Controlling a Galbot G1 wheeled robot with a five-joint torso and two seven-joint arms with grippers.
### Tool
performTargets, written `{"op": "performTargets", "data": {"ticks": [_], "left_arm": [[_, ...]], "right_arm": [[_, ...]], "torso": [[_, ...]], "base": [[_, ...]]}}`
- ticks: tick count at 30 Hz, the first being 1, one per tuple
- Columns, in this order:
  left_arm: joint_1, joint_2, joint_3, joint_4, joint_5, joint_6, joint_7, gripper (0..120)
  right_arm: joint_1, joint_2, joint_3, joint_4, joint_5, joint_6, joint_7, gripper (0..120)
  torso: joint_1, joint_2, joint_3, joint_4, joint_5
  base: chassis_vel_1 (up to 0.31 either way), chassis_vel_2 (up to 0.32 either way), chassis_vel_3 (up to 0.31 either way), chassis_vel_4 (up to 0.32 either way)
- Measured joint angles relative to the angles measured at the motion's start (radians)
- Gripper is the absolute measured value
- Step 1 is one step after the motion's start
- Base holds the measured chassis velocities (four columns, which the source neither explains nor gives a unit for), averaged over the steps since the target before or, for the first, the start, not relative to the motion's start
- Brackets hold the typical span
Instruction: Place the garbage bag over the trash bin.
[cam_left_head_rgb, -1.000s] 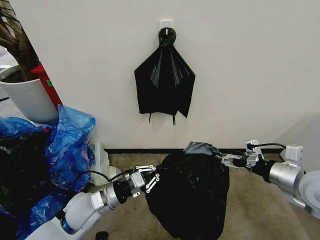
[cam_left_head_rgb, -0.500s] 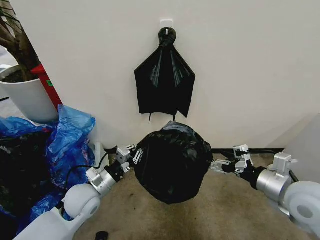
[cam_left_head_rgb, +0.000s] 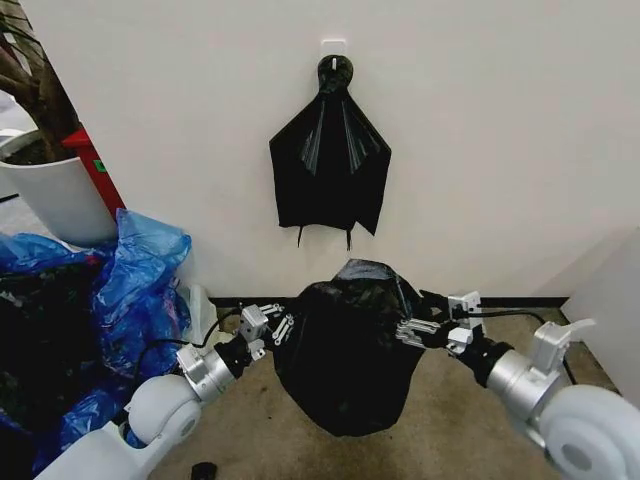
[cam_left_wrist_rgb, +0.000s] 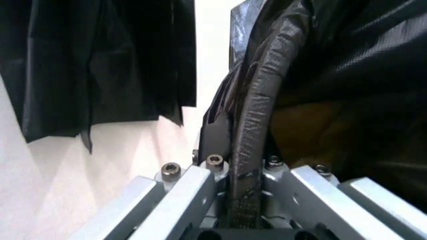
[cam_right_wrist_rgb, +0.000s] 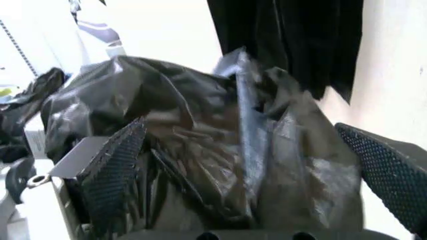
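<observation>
The garbage bag (cam_left_head_rgb: 345, 350) hangs in the air in front of the wall, stretched between the two arms and bulging out into a glossy, wrinkled black balloon above the brown floor (cam_left_head_rgb: 460, 430). The left gripper (cam_left_head_rgb: 262, 327) has it by its left edge; from the left wrist view, a twisted fold of the bag (cam_left_wrist_rgb: 257, 125) runs straight down between the metal fingers (cam_left_wrist_rgb: 180, 195), which are pinched tight on it. The right gripper (cam_left_head_rgb: 425, 328) is pushed up against the bag's right side, and the right wrist view shows its two dimpled black pads (cam_right_wrist_rgb: 113, 165) standing wide apart with the crumpled plastic (cam_right_wrist_rgb: 220, 150) lying between them, not squeezed. On the wall above, a fan-shaped black bundle (cam_left_head_rgb: 329, 160) hangs from a white hook (cam_left_head_rgb: 333, 47), with two thin strings dangling from its lower edge. Off to the left there is a heap of blue plastic bags (cam_left_head_rgb: 135, 290) on the floor, and behind them a big white plant pot (cam_left_head_rgb: 55, 195) with a trunk rising out of it and a red strip (cam_left_head_rgb: 95, 170) leaning beside it.
</observation>
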Motion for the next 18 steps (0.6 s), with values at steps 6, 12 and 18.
{"op": "performTargets", "data": {"ticks": [6,12,18], "left_arm": [[0.012,0.008,-0.009,-0.009,-0.006,-0.001,0.025,0],[0.014,0.011,-0.011,-0.020,0.003,-0.007,0.053,0],[0.014,0.017,-0.015,-0.022,0.027,-0.021,0.083,0]], "right_arm": [[0.000,-0.018,0.035,-0.029,0.039,-0.004,-0.001,100],[0.002,-0.022,0.041,-0.064,0.048,-0.006,-0.007,100],[0.004,-0.044,0.059,-0.098,0.084,-0.012,-0.023,100]], "torso": [[0.000,0.000,0.000,0.0001,0.0007],[0.000,0.000,0.000,0.0001,0.0009],[0.000,0.000,0.000,0.0001,0.0010]], "base": [[0.000,0.000,0.000,0.000],[0.000,0.000,0.000,0.000],[0.000,0.000,0.000,0.000]]}}
